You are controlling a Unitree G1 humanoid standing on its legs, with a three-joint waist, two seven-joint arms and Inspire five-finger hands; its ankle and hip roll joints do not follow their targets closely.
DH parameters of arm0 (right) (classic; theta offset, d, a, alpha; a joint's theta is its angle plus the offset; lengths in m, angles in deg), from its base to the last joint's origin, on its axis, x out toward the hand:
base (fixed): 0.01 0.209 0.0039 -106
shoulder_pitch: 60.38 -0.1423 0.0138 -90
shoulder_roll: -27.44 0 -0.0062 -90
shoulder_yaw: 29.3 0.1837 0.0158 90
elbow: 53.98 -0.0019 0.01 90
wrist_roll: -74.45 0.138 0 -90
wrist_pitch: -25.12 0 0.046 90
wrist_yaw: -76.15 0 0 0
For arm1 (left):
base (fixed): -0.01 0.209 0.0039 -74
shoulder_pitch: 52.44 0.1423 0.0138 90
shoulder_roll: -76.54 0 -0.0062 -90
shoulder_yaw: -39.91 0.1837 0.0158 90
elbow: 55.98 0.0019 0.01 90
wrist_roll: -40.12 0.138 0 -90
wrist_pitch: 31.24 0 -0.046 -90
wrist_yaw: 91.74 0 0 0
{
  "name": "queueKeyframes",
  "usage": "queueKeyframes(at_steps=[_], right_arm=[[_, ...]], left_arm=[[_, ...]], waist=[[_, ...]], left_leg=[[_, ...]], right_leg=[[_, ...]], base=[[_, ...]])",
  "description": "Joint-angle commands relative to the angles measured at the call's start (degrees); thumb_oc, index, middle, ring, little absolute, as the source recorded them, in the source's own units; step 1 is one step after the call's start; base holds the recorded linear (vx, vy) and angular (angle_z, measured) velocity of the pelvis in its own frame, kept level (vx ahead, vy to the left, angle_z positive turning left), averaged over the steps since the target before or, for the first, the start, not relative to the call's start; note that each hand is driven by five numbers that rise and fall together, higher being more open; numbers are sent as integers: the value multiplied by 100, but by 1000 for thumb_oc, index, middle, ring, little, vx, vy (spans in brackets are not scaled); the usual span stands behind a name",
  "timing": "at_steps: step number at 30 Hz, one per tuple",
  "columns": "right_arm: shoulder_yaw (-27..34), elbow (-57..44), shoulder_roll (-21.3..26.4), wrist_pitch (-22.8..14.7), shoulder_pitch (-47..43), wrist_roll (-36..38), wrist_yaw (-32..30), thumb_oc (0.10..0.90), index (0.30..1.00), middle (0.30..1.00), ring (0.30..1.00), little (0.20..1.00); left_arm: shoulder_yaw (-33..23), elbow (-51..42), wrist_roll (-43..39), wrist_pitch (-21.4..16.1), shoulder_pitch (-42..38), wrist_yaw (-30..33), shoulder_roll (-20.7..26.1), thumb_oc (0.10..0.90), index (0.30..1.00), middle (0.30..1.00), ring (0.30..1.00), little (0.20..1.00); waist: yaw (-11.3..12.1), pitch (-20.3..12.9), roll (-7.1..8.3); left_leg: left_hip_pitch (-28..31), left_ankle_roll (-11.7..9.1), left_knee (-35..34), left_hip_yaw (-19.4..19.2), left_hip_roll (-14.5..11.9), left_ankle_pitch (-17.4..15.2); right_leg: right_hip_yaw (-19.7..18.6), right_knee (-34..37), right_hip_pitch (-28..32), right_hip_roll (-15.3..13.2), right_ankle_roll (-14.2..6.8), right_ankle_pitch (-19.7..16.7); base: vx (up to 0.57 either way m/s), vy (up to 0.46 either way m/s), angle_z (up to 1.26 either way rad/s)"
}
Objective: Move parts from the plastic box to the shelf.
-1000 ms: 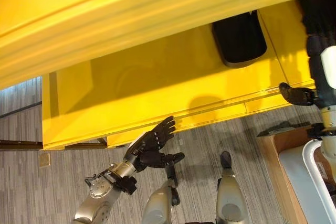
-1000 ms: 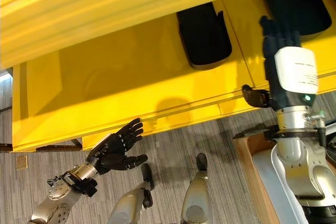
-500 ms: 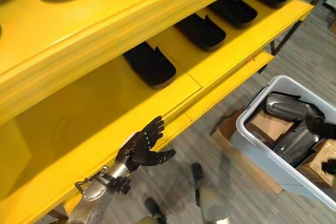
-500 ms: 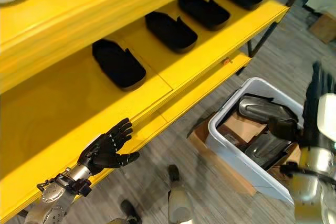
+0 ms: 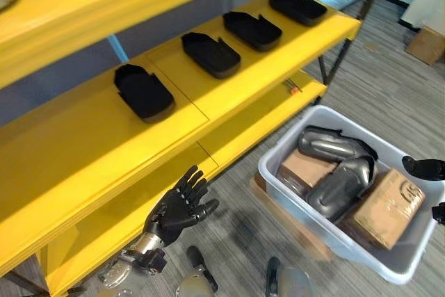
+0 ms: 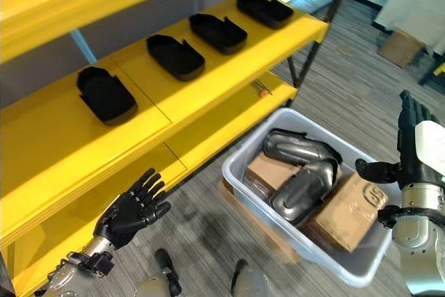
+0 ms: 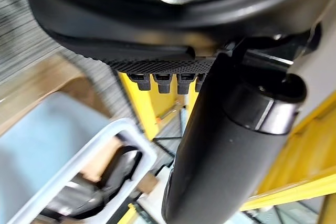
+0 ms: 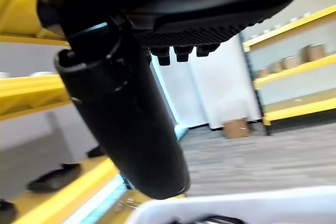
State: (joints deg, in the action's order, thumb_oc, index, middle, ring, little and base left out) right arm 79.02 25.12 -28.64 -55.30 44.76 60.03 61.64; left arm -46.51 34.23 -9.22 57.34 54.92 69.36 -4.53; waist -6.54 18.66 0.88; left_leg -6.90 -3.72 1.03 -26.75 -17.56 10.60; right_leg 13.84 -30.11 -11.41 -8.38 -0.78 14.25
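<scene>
1. Parts for the shelf are lying in the plastic box at the lower right of the right eye view: two grey moulded parts, one resting toward the box's far side and another lying across the middle, with a cardboard carton wedged against them on the right and a second carton on the left.

2. Four black parts are already sitting in a row on the yellow shelf in the upper half of the frame.

3. The right hand is being held at the right edge of the frame, beside the box rim, with fingers straight and spread and nothing in it.

4. The left hand is being held wide and empty at the lower left, just in front of the shelf's lower edge.

5. A slip is being risked: the grey parts are smooth and curved, and they are overlapping, so a shallow pinch could lose one.

6. A carton could be dragged up along with a part, since they are packed tightly together.

7. The box rim could be struck if the right hand is being lowered from outside the wall.
</scene>
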Motion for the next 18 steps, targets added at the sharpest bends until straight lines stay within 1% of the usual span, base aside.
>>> queueKeyframes(at_steps=[1, 3, 4, 5, 6, 7, 8, 9, 10, 11, 12, 13, 14, 15, 16, 18], right_arm=[[526, -285, 417, -307, -524, -42, -54, 900, 1000, 1000, 1000, 1000], [414, -209, 444, -297, -686, -88, 96, 900, 1000, 1000, 1000, 1000], [288, -154, 473, -288, -839, -125, 200, 900, 1000, 1000, 1000, 1000], [138, -104, 499, -301, -1015, -154, 287, 900, 1000, 1000, 1000, 1000], [4, -59, 510, -324, -1172, -171, 339, 900, 1000, 1000, 1000, 1000], [-264, 32, 474, -373, -1471, -226, 416, 900, 1000, 1000, 1000, 1000], [-318, 41, 420, -386, -1535, -248, 526, 900, 1000, 1000, 1000, 1000], [-327, 22, 341, -393, -1508, -266, 571, 900, 1000, 1000, 1000, 1000], [-312, -21, 302, -380, -1449, -250, 526, 900, 1000, 1000, 1000, 1000], [-284, -90, 158, -356, -1359, -243, 441, 900, 1000, 1000, 1000, 1000], [-289, -127, 73, -360, -1308, -256, 380, 900, 1000, 1000, 1000, 1000], [-345, -211, -144, -331, -1196, -334, 225, 900, 1000, 1000, 1000, 1000], [-371, -217, -191, -328, -1180, -333, 188, 900, 1000, 1000, 1000, 1000], [-505, -210, -317, -346, -1195, -299, 38, 900, 1000, 1000, 1000, 1000], [-690, -175, -464, -379, -1265, -304, -12, 900, 1000, 1000, 1000, 1000], [-791, -189, -546, -328, -1307, -241, -53, 900, 1000, 1000, 1000, 1000]], left_arm=[[-369, -445, -458, -642, -389, 82, -2, 900, 1000, 1000, 1000, 1000], [-328, -254, -356, -660, -475, 118, -46, 900, 1000, 1000, 1000, 1000], [-300, -224, -332, -643, -514, 171, -59, 900, 1000, 1000, 1000, 1000], [-279, -196, -376, -669, -524, 234, -79, 900, 1000, 1000, 1000, 1000], [-273, -179, -401, -715, -523, 292, -108, 900, 1000, 1000, 1000, 1000], [-277, -182, -358, -758, -492, 411, -207, 900, 1000, 1000, 1000, 1000], [-281, -189, -307, -760, -476, 407, -238, 900, 1000, 1000, 1000, 1000], [-308, -249, -274, -693, -450, 304, -281, 900, 1000, 1000, 1000, 1000], [-324, -302, -248, -661, -425, 250, -297, 900, 1000, 1000, 1000, 1000], [-346, -398, -128, -600, -372, 153, -288, 900, 1000, 1000, 1000, 1000], [-345, -435, -89, -607, -343, 148, -277, 900, 1000, 1000, 1000, 1000], [-329, -495, -45, -575, -271, 87, -253, 900, 1000, 1000, 1000, 1000], [-328, -503, -23, -569, -251, 67, -249, 900, 1000, 1000, 1000, 1000], [-328, -576, 66, -590, -182, 105, -226, 900, 1000, 1000, 1000, 1000], [-340, -653, 122, -623, -91, 132, -194, 900, 1000, 1000, 1000, 1000], [-337, -685, 138, -605, -66, 54, -194, 900, 1000, 1000, 1000, 1000]], waist=[[-232, -77, 102], [-261, -158, 118], [-205, -193, 121], [-137, -206, 113], [-71, -193, 60], [31, -224, 12], [83, -247, -10], [134, -259, -39], [148, -264, -58], [180, -305, -115], [189, -317, -140], [259, -351, -173], [280, -359, -172], [359, -371, -151], [465, -412, -97], [491, -456, -74]], left_leg=[[254, -498, -340, 210, -752, -67], [333, -554, -364, 359, -790, 28], [328, -599, -302, 650, -762, 107], [278, -587, -138, 972, -656, 89], [192, -470, 12, 1155, -552, 43], [139, -314, 245, 1593, -92, -396], [134, -207, 351, 1751, 215, -677], [122, -75, 488, 1817, 581, -1021], [111, -32, 498, 1809, 747, -1102], [99, 70, 408, 1764, 1029, -1163], [106, 102, 295, 1748, 1157, -1134], [127, 144, -56, 1881, 1414, -973], [140, 158, -139, 1947, 1457, -929], [163, 204, -305, 2274, 1549, -854], [152, 260, -317, 2696, 1640, -855], [183, 318, -307, 2704, 1696, -916]], right_leg=[[60, -130, 429, 22, 112, 524], [-12, -195, 352, 72, 176, 567], [-103, -134, 347, 121, 197, 544], [-223, -49, 355, 165, 221, 504], [-283, 46, 313, 236, 264, 365], [-533, 311, 347, 299, 232, 232], [-630, 506, 384, 330, 217, 128], [-715, 848, 496, 355, 159, -60], [-731, 1027, 548, 375, 129, -153], [-728, 1341, 619, 444, 61, -352], [-706, 1441, 643, 485, 24, -417], [-691, 1663, 735, 583, -43, -562], [-709, 1705, 761, 606, -50, -585], [-841, 1762, 811, 682, -54, -606], [-1015, 1809, 845, 767, -47, -616], [-1067, 1913, 906, 817, -29, -624]], base=[[-114, -123, -15], [-37, -94, -14], [11, -85, -40], [-22, -62, -43], [26, -49, -40], [36, -77, -43], [113, -111, -112], [79, -122, -142], [105, -118, -144], [107, -83, -71], [214, -80, -39], [197, -43, -29], [265, -48, -45], [259, -62, -48], [306, -66, -37], [207, -18, -52]])
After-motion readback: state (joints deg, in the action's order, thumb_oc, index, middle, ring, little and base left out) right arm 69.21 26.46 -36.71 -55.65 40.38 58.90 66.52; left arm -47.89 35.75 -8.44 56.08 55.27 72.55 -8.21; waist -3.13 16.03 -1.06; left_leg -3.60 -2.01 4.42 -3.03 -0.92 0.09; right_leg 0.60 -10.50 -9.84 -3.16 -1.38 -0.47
